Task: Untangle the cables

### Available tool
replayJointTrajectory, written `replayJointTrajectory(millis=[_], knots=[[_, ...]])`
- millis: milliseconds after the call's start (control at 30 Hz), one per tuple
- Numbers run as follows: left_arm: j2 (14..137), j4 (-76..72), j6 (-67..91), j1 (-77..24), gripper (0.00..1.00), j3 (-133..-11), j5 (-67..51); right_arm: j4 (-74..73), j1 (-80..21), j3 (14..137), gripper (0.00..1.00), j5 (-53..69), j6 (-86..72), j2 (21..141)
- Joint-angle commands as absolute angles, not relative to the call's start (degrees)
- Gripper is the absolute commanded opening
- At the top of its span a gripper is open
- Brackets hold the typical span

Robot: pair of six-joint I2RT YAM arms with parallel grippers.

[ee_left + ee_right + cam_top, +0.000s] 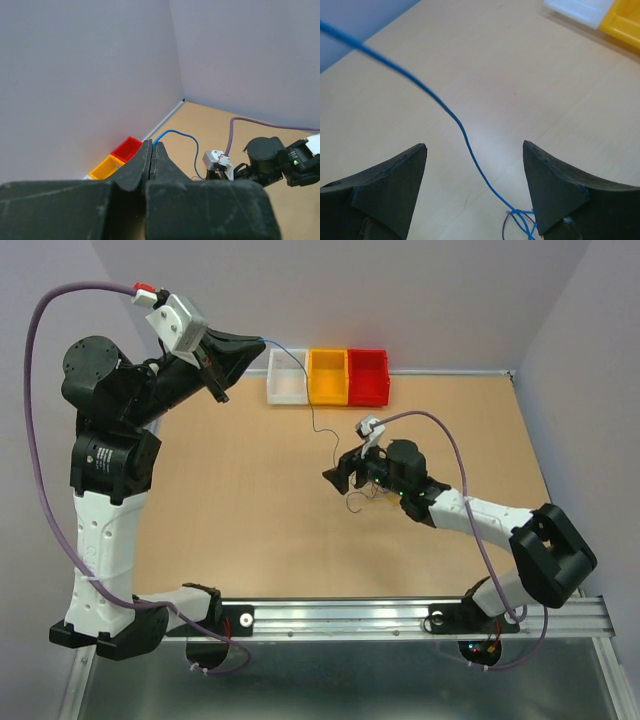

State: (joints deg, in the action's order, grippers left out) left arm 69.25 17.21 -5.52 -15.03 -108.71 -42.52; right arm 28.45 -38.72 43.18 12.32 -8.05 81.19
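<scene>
My left gripper (pixel 258 341) is raised at the back left and shut on one end of a thin blue cable (pixel 311 412); the wire comes out at its fingertips (pixel 151 145). This blue cable (pixel 192 145) sags down toward the table middle. There it runs between the wide-open fingers of my right gripper (pixel 474 147), touching neither. It joins a small knot of blue and dark loops (pixel 520 221) at the bottom edge of the right wrist view. From above, my right gripper (pixel 338 468) hovers low over the remaining cables (pixel 356 502), which its body mostly hides.
Three small bins stand in a row at the back wall: white (pixel 285 377), yellow (pixel 327 377), red (pixel 367 377). The walls close in at the back and both sides. A thick lavender cable (pixel 455 455) loops along the right arm.
</scene>
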Motion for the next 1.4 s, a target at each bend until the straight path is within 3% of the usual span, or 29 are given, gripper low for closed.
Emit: replayJointTrajectory(millis=[0,67,133,167,200,267,367,467,700,1067,1367], knots=[[69.9,16.7,-5.1,-15.3,0.00,-112.4,-40.3,29.0,-39.6,49.4,0.81,17.7,-7.5,85.7],[71.3,17.3,-4.6,-15.3,0.00,-113.2,-39.5,28.9,-39.6,52.9,0.74,20.7,-8.9,86.8],[73.8,18.1,-4.5,-15.3,0.00,-114.4,-39.8,28.0,-39.6,55.7,0.58,23.6,-10.2,87.1],[74.7,18.9,-4.7,-15.3,0.00,-114.6,-39.6,27.5,-39.6,58.3,0.32,24.1,-11.7,86.8],[75.8,19.0,-4.9,-15.3,0.00,-114.1,-38.8,26.5,-39.6,59.8,0.19,24.3,-12.6,85.6],[76.3,17.4,-6.1,-15.3,0.00,-112.0,-37.4,25.1,-39.6,61.7,0.02,24.0,-13.9,83.7],[74.6,9.6,-6.4,-15.3,0.00,-102.2,-34.1,21.8,-39.7,64.9,0.01,23.3,-15.2,78.8],[70.9,-2.8,-4.9,-15.3,0.00,-84.1,-31.7,15.0,-39.6,70.0,0.01,21.6,-15.1,74.6],[71.2,-20.6,-2.5,-15.3,0.00,-66.0,-28.8,11.5,-39.6,77.2,0.01,14.5,-16.6,68.3],[82.2,-23.4,1.3,-15.3,0.00,-64.8,-28.1,8.2,-39.6,81.9,0.01,2.0,-18.5,78.5],[84.1,-22.4,0.5,-15.7,0.00,-63.5,-27.6,6.9,-39.3,84.1,0.01,2.1,-19.4,90.5]])
